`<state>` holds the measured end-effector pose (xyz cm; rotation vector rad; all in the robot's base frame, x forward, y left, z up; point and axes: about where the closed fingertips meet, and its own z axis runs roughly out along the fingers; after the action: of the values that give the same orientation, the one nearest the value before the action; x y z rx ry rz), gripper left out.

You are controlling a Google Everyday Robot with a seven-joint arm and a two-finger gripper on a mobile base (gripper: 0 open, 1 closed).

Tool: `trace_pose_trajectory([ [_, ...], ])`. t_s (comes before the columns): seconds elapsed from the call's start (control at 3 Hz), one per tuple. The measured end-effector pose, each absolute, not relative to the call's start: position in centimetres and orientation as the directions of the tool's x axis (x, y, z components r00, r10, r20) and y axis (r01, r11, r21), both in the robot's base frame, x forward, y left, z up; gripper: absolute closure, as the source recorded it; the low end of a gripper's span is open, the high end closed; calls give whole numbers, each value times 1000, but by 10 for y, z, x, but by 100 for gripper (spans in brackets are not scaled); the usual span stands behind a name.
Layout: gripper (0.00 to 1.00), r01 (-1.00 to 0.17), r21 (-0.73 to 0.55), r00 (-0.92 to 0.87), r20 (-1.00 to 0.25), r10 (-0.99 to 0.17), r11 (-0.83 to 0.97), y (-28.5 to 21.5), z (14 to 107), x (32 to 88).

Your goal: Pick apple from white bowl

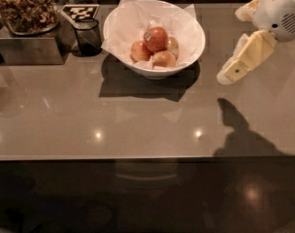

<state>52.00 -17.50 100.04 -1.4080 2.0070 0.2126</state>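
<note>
Glossy white bowl (198, 39); smooth plastic gripper (233, 72) beside it

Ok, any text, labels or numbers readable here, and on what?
Sticker on the apple: too small to read.
Card behind the dark cup: black-and-white marker pattern, no words.
Gripper, right of the white bowl: no text readable.
Nothing else legible.
</note>
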Motion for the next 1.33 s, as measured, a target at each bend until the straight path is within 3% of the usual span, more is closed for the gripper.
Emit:
trace_pose_trajectory([
  [0.67,0,-861,-203,-245,-639,-729,467,-178,987,522],
  [1.33,0,-866,-101,-268,-732,-626,489,-151,963,583],
])
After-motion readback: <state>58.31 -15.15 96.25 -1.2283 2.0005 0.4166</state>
